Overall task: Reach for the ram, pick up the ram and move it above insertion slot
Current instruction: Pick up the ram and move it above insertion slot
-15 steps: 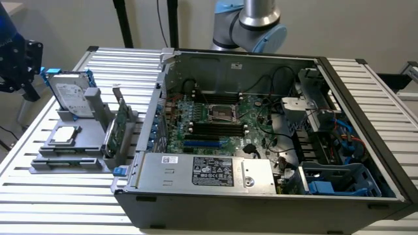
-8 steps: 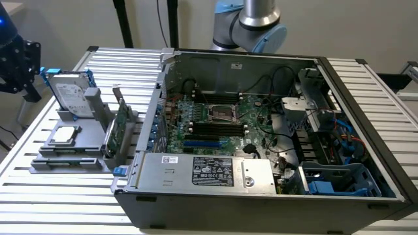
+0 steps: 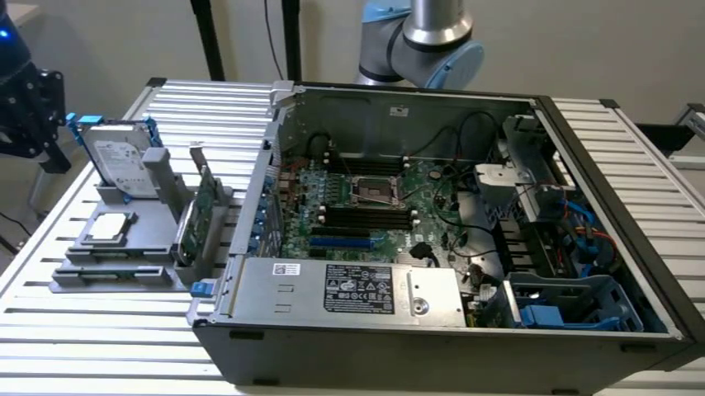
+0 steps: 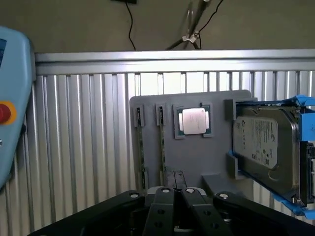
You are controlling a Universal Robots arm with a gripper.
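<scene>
One step was in hand, I think: the reach, and it looked well under way.

In the exterior view, your arm (image 3: 438,37) rose behind the open computer case (image 3: 441,338). Nothing hung over the insertion slot (image 3: 364,216) on the board inside. The gray holder (image 3: 121,247) sat on the tabletop (image 3: 66,330), just beside the case on the exterior view's left.

In the wrist view, you looked down on that holder with the gripper (image 4: 177,191) above its near edge. Its fingers were pressed together and held nothing. The ram (image 4: 161,142) stood on its thin edge in the holder, apart from the gripper, between a twin stick (image 4: 139,142) and the silver chip (image 4: 193,121).

To grab the ram, I'd say you needed to part the fingers and line them up with its long, thin edge.
</scene>
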